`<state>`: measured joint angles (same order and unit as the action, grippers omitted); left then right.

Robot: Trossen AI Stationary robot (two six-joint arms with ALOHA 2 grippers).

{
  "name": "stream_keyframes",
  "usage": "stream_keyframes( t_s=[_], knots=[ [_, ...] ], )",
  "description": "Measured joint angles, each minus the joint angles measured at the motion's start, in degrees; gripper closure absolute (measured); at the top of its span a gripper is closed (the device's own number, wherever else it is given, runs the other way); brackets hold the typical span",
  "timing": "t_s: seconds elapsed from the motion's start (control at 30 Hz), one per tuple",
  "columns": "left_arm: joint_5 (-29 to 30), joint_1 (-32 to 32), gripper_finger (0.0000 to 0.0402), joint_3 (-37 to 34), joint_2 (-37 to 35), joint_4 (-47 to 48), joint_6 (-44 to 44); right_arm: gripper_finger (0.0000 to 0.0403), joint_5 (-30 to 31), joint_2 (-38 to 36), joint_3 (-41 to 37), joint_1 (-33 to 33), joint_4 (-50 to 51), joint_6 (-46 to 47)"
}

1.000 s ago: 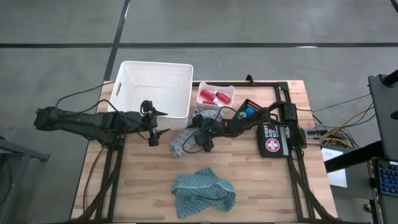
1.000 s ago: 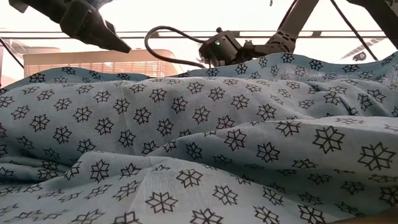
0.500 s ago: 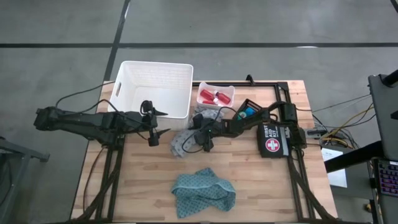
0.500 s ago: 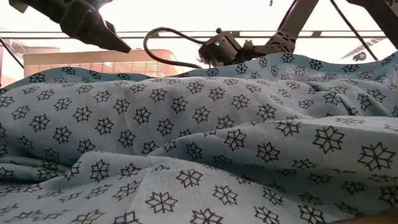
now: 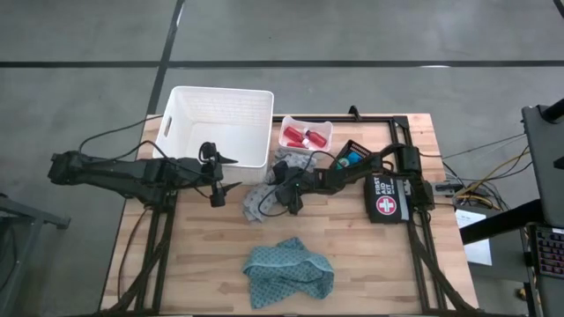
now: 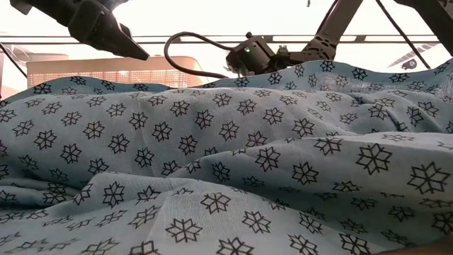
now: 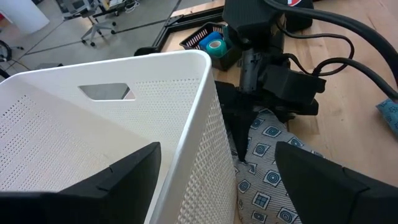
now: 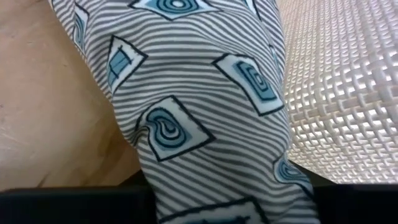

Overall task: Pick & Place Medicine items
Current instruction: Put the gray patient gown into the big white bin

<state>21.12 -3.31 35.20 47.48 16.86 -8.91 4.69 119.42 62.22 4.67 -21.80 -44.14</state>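
Right wrist view: right tool (image 5: 288, 199) pinches the grey patterned cloth (image 8: 205, 106).

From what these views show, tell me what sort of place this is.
Probably a robotics lab or workshop: a wooden table on a black frame stands on bare concrete floor, cables trail off its edge, and wheeled office chairs stand behind.

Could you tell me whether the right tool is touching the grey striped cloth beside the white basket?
Touching. The right wrist view shows the grey striped cloth running down between the tool's own fingers; in the left wrist view the right tool is pressed into it.
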Motion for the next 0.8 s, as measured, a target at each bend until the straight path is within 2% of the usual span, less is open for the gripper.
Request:
stream_keyframes(
  t_s=[0.37,0.57,0.8],
  knots=[
    [0.00,-0.01,0.0082,0.00,0.01,-0.01,0.00,0.0277,0.05,-0.94,-0.30,-0.07,1.24,0.39],
    [0.01,0.00,0.0082,0.00,0.00,0.15,0.00,0.0287,0.00,-5.58,-1.25,-0.70,7.61,2.21],
    [0.02,-0.02,0.0082,0.00,0.00,0.35,0.00,0.0282,-0.63,-12.37,-3.75,-2.08,9.40,2.23]
  ],
)
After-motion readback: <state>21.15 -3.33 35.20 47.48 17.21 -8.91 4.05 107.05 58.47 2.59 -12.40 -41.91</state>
